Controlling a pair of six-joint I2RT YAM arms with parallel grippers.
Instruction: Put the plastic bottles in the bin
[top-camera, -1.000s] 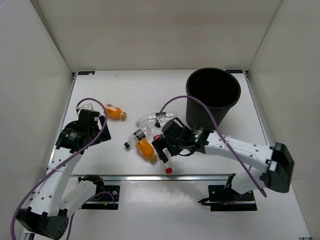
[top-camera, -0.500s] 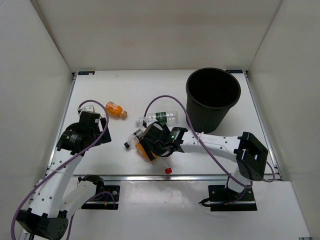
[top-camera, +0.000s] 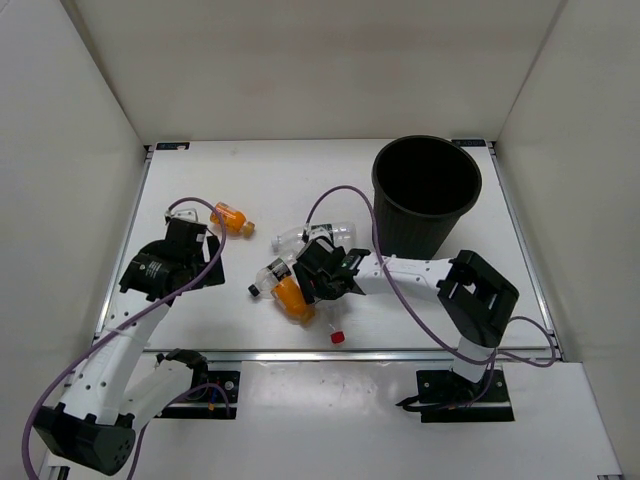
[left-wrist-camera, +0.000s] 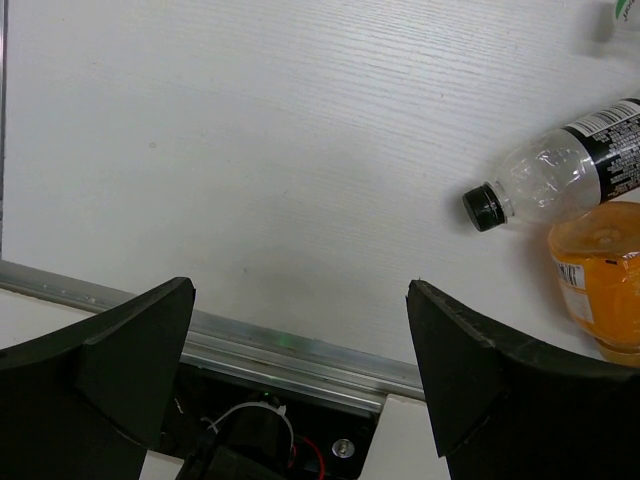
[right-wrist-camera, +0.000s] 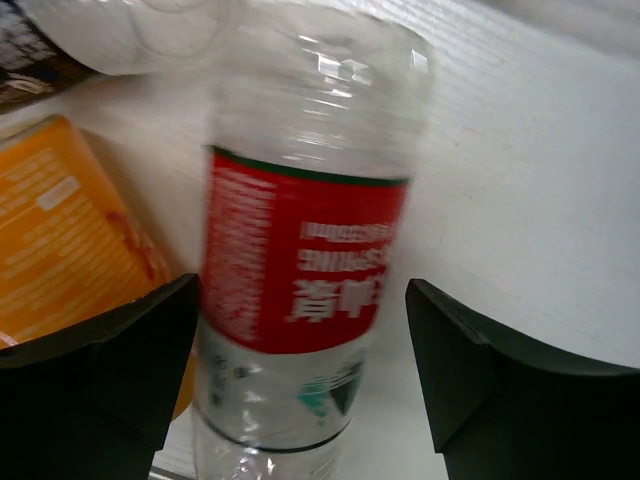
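Note:
My right gripper (top-camera: 318, 272) is open and low over a cluster of bottles at mid table. In the right wrist view its jaws (right-wrist-camera: 300, 300) straddle the clear red-label bottle (right-wrist-camera: 300, 250), with a gap on the right side. That bottle's red cap (top-camera: 338, 337) shows near the front edge. Beside it lie an orange bottle (top-camera: 292, 298) (right-wrist-camera: 60, 240) and the black-cap bottle (top-camera: 266, 279) (left-wrist-camera: 560, 175). A green-label bottle (top-camera: 305, 236) and a second orange bottle (top-camera: 232, 218) lie farther back. My left gripper (top-camera: 185, 258) (left-wrist-camera: 300, 290) is open and empty, above the table. The black bin (top-camera: 427, 190) stands back right.
The aluminium rail (left-wrist-camera: 300, 350) along the table's front edge shows under my left gripper. White walls enclose the table on three sides. Purple cables loop over both arms; the right one arcs above the bottles near the bin.
My right gripper has moved left and back over the bottle cluster and now straddles the red-label bottle. My left arm has shifted slightly to the right.

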